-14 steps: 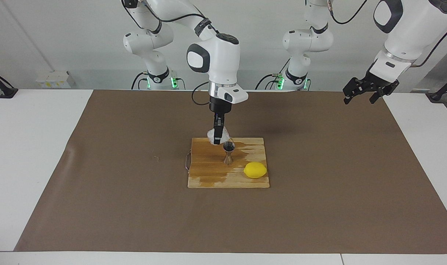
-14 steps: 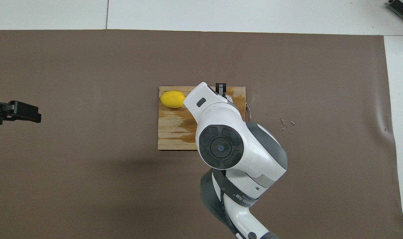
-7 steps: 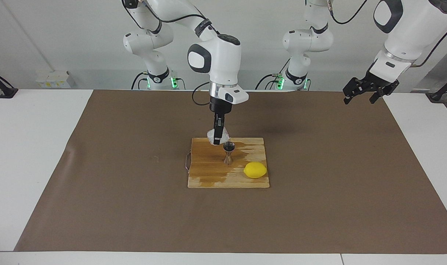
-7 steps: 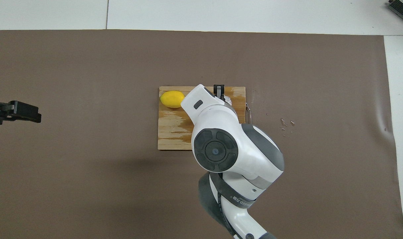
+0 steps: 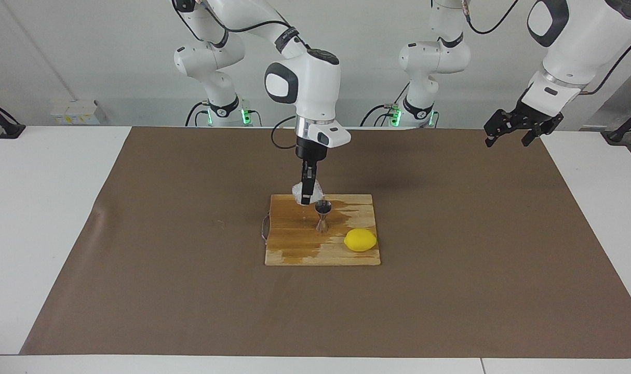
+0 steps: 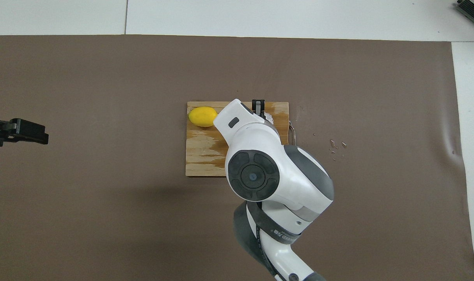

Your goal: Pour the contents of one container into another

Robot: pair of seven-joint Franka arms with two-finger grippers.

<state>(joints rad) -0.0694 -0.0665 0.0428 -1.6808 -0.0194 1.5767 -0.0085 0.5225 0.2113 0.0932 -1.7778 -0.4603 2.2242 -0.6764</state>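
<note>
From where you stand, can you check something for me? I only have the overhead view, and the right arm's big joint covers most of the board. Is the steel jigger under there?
Observer: Yes. The jigger stands upright on the wooden board, nearer the robots than the lemon.
Operator: And the plastic cup?
Observer: The right gripper is shut on the cup, holding it in the air beside the jigger's rim.
Operator: Is the board dry?
Observer: No, dark wet patches spread around the jigger's foot.
Operator: The left gripper?
Observer: The left gripper waits raised, fingers open, over the mat's edge.
</note>
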